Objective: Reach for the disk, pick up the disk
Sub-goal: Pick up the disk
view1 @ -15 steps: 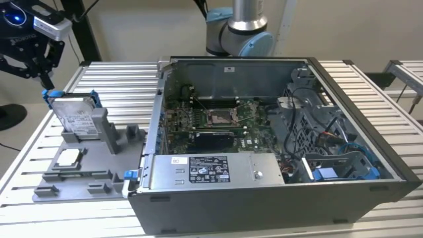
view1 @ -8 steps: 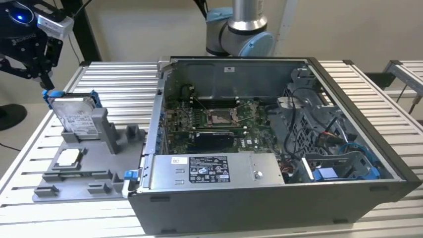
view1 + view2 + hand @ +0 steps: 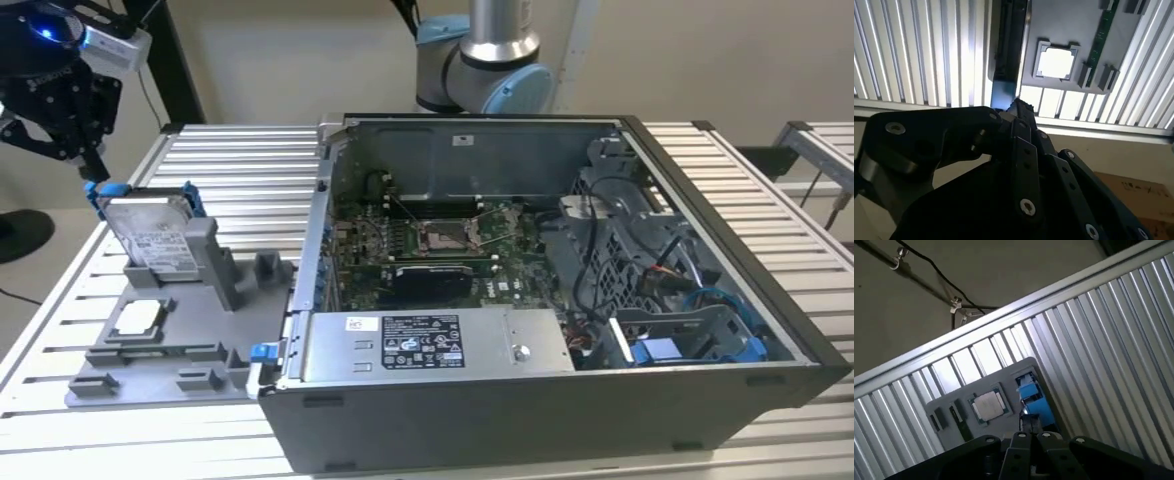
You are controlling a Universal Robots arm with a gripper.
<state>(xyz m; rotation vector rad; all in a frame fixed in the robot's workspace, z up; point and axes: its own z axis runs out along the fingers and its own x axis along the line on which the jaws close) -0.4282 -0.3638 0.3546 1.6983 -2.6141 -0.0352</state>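
Ribbed aluminium table underneath it all. Far on the exterior view's left, the black gripper hangs with its tip right at the top corner of the blue frame. Clamped or loose? I cannot tell. The disk stands tilted, propped in a grey fixture tray. In front of it on that tray lies a small square chip, which shows in both wrist views too. Moving right: the open computer case, and behind it the arm's base.

Bright, even light; blown-out glare.
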